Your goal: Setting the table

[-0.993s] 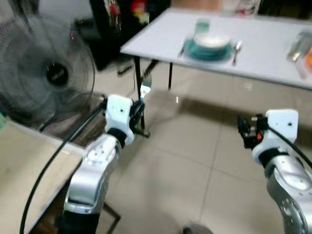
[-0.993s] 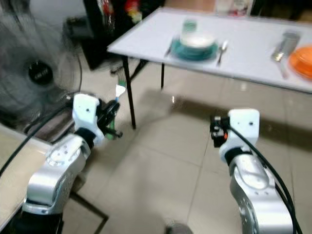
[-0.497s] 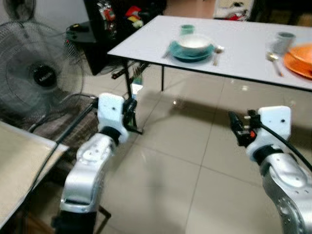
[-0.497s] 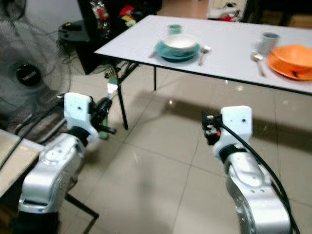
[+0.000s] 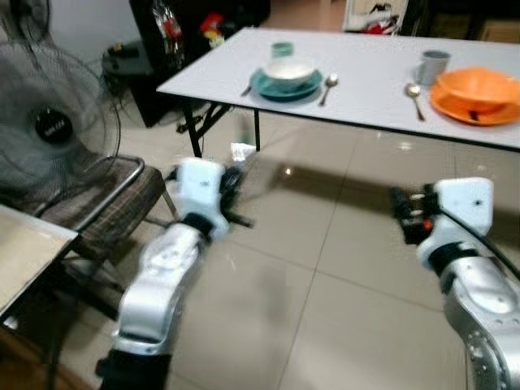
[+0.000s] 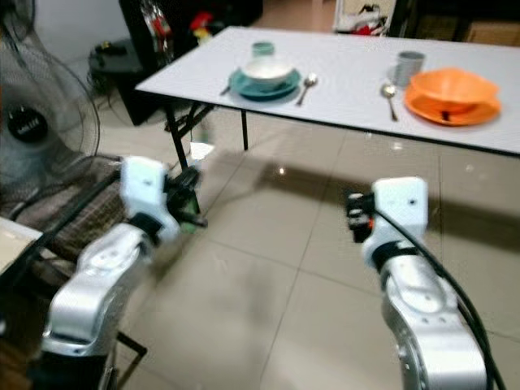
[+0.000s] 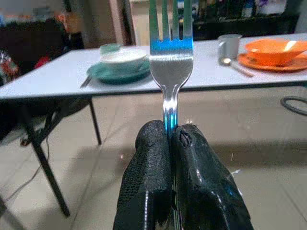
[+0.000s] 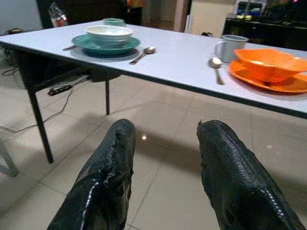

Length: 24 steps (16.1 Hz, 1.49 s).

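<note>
My left gripper (image 7: 171,132) is shut on the handle of a metal fork (image 7: 171,57), held upright with its tines up, over the floor short of the white table (image 5: 370,77). On the table, a white bowl on a teal plate (image 5: 284,77) has a spoon (image 5: 327,81) beside it and a teal cup (image 5: 282,49) behind. Farther right are an orange bowl on an orange plate (image 5: 475,85), a grey mug (image 5: 433,63) and a second spoon (image 5: 415,93). My right gripper (image 8: 165,127) is open and holds nothing, also above the floor.
A standing fan (image 5: 49,122) and a metal-framed chair (image 5: 106,195) are at my left, with a countertop corner (image 5: 16,252) nearer. Dark shelving (image 5: 187,32) stands behind the table's left end. Tiled floor (image 5: 325,268) lies between me and the table.
The view has swung right, so the orange setting and mug have come into sight. The fork stays in my left gripper; the right stays open.
</note>
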Available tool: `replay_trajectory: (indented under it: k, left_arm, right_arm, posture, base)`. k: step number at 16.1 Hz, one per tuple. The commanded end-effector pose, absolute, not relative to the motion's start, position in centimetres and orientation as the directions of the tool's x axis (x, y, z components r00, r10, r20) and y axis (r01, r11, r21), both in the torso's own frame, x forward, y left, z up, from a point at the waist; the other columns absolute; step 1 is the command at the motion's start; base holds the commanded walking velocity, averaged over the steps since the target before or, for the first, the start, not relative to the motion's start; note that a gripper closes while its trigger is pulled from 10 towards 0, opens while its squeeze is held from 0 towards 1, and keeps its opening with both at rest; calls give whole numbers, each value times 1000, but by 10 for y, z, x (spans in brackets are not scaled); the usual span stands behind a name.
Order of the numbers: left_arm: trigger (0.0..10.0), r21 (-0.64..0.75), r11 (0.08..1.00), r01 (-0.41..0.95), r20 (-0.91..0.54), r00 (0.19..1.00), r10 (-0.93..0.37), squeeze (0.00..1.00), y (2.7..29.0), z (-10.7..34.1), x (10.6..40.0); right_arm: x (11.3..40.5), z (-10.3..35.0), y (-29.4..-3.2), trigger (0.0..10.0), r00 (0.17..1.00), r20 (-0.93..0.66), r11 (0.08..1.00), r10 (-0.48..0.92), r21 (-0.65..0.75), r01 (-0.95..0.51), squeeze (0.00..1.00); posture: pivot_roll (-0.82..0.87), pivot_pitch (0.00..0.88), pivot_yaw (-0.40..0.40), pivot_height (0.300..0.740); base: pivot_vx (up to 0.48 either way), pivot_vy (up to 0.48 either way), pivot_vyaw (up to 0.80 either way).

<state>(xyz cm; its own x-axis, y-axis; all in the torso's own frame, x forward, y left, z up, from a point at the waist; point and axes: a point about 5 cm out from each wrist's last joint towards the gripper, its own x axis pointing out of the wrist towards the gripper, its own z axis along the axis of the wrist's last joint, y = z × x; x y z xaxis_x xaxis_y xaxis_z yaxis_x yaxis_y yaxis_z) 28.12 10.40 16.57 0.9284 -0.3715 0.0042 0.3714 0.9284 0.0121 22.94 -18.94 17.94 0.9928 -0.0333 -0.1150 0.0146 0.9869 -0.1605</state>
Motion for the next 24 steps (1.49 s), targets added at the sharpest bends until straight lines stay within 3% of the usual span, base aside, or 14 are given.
replay_trajectory:
  k: [1,5,24]
  left_arm:
    - [10000,25,939,342,12,939,-343,0,114,167,284]
    - [10000,20,929,369,21,929,-370,0,111,168,284]
    - [10000,18,916,400,11,916,-400,0,111,164,285]
  right_arm:
    - [230,180,-185,10000,993,-113,989,-19,-148,2,0]
    - [230,180,-186,10000,993,-113,990,-26,-141,10,0]
    - [229,181,-189,10000,993,-111,988,-37,-153,20,0]
  posture:
    - [-61,0,104,740]
    - [-65,0,107,740]
    - [-67,0,105,740]
  base:
    - [0,0,0]
    - [0,0,-139]
    - [271,0,-758]
